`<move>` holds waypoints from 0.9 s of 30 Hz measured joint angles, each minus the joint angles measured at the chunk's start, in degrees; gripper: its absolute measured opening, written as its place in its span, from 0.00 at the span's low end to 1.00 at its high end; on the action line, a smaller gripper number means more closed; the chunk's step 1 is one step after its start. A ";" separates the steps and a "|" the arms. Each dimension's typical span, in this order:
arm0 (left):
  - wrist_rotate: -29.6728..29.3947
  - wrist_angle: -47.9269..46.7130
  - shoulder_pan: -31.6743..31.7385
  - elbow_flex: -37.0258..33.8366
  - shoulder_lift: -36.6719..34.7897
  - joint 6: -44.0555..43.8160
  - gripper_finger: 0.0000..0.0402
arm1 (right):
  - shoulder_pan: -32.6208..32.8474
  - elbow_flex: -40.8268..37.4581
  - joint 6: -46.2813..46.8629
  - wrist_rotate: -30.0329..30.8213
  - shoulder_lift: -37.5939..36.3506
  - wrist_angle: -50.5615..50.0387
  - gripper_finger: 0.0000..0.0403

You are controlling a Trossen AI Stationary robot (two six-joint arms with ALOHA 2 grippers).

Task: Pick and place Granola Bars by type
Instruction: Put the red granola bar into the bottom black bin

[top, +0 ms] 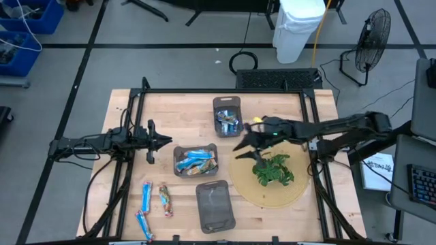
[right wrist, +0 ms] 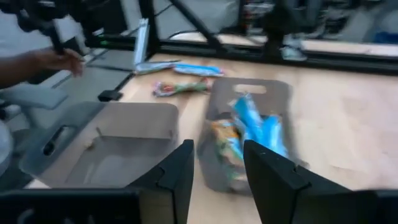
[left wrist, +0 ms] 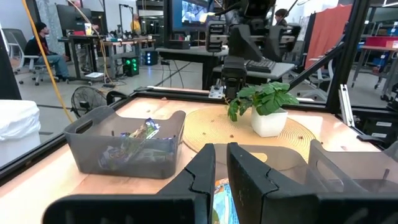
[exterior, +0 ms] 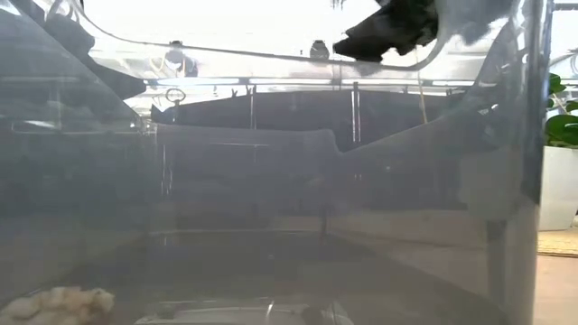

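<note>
Granola bars lie in two grey trays: the far tray (top: 227, 116) and the middle tray (top: 195, 161), which holds blue and brownish-orange bars (right wrist: 249, 134). Three loose bars lie flat on the table's near left: blue (top: 146, 194), brownish (top: 166, 201) and blue (top: 143, 224). My left gripper (top: 167, 141) hovers just left of the middle tray, its fingers (left wrist: 199, 171) almost together. A strip of blue wrapper (left wrist: 221, 193) shows through the slit between them. My right gripper (top: 240, 146) hangs open (right wrist: 217, 162) to the right of the middle tray. My left gripper has its fingers nearly closed, and blue wrapper shows in the slit, but I cannot tell whether that is a held bar or the tray's bars beyond.
An empty grey tray (top: 215, 205) sits at the near edge, with its wall right before the low camera. A potted plant (top: 272, 170) stands on a round mat (top: 293, 194) under the right arm. A person's hand (right wrist: 50, 59) shows beyond the table. Bare wood lies at the far left.
</note>
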 joint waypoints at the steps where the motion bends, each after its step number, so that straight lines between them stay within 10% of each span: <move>1: 0.01 0.14 0.01 -0.01 0.00 -0.18 0.12 | 0.00 -2.16 0.07 1.74 -2.46 0.51 0.32; 8: 0.01 0.43 0.02 -0.01 -0.01 -0.38 0.12 | -0.02 -16.45 3.02 15.01 -21.02 6.35 0.32; 27: 0.01 0.43 0.01 0.00 -0.01 -0.43 0.12 | -0.02 -35.52 2.30 22.94 -50.75 9.84 0.32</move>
